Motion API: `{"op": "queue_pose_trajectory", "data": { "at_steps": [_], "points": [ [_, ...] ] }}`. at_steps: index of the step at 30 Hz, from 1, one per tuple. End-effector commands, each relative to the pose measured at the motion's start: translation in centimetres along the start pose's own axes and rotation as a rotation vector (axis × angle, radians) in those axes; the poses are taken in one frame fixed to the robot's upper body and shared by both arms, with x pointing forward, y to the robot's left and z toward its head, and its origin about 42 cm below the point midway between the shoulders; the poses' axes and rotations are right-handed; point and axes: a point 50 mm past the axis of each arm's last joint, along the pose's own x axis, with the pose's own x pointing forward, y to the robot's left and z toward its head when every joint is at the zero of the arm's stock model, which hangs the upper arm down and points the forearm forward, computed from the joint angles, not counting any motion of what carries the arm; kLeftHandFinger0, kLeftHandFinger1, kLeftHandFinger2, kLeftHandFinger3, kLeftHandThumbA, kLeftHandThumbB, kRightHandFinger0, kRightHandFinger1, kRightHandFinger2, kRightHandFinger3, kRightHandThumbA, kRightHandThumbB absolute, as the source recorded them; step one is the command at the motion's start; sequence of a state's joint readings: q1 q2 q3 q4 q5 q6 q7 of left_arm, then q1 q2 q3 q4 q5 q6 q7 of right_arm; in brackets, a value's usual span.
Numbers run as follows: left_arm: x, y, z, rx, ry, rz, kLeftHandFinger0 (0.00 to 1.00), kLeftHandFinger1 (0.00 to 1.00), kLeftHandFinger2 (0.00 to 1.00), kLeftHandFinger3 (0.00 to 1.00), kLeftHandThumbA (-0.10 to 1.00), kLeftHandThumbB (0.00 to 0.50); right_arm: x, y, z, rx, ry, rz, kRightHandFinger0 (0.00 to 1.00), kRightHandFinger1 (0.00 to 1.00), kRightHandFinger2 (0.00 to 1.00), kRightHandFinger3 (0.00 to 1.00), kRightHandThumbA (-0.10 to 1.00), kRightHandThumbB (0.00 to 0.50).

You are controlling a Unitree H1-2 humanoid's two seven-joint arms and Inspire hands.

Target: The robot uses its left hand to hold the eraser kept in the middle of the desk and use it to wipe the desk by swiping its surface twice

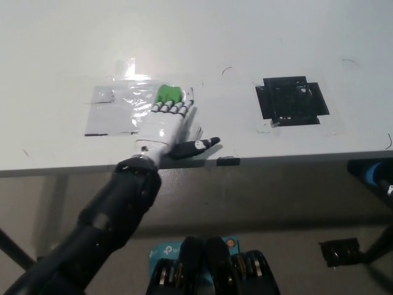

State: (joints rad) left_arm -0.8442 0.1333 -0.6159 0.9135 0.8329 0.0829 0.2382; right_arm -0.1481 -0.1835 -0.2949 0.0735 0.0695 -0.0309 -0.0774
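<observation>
The smooth white table (258, 37) has a faint sheen. Left of the glossy white plastic left hand's (164, 126) fingers (174, 109) lies a shiny, wrinkled clear plastic sheet (113, 110). Under the fingertips sits a matt green eraser (168, 94); well to their right, matt black tape patch (291, 101).
</observation>
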Motion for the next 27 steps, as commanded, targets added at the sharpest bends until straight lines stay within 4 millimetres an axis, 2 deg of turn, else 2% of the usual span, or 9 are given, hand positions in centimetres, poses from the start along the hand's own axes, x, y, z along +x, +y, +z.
{"op": "queue_pose_trajectory", "data": {
  "at_steps": [1,6,7,8,10,12,16,18,27],
  "points": [
    [-1.8,-7.2,5.8,0.011,-0.032,-0.413,1.00,1.00,1.00,1.00,1.00,0.500,1.9,0.0,3.3,0.064,-0.125,-0.079,1.00,1.00,0.92,0.96,1.00,0.185],
    [-1.7,-7.4,8.5,-0.001,-0.085,-0.412,1.00,1.00,1.00,1.00,1.00,0.500,1.7,0.4,3.4,0.091,-0.110,-0.096,1.00,1.00,0.90,0.96,1.00,0.167],
    [-1.6,-7.4,10.1,0.002,-0.117,-0.409,1.00,1.00,1.00,1.00,1.00,0.500,1.6,0.4,3.4,0.107,-0.112,-0.090,1.00,1.00,0.89,0.97,1.00,0.154],
    [-1.6,-7.4,11.2,0.003,-0.131,-0.410,1.00,1.00,1.00,1.00,1.00,0.500,1.5,0.4,3.4,0.111,-0.108,-0.090,1.00,1.00,0.89,0.98,1.00,0.171],
    [-1.6,-7.5,11.6,0.007,-0.138,-0.412,1.00,1.00,1.00,1.00,1.00,0.500,1.4,0.4,3.3,0.113,-0.104,-0.093,1.00,1.00,0.89,0.99,1.00,0.176],
    [-1.7,-7.4,13.7,-0.002,-0.176,-0.411,1.00,1.00,1.00,1.00,1.00,0.500,1.3,0.4,3.2,0.115,-0.103,-0.111,1.00,1.00,0.87,0.97,1.00,0.154],
    [-1.9,-7.5,16.7,-0.027,-0.235,-0.402,1.00,1.00,1.00,1.00,1.00,0.500,1.4,0.3,3.1,0.116,-0.101,-0.131,1.00,1.00,0.87,0.97,1.00,0.187],
    [-2.0,-7.5,17.8,-0.027,-0.257,-0.405,1.00,1.00,1.00,1.00,1.00,0.500,1.4,0.3,3.1,0.115,-0.108,-0.143,1.00,1.00,0.88,0.99,1.00,0.157],
    [-2.5,-8.2,17.6,-0.016,-0.261,-0.424,1.00,1.00,1.00,1.00,1.00,0.500,1.1,0.2,2.6,0.111,-0.114,-0.189,1.00,1.00,0.91,1.00,1.00,0.135]
  ]
}}
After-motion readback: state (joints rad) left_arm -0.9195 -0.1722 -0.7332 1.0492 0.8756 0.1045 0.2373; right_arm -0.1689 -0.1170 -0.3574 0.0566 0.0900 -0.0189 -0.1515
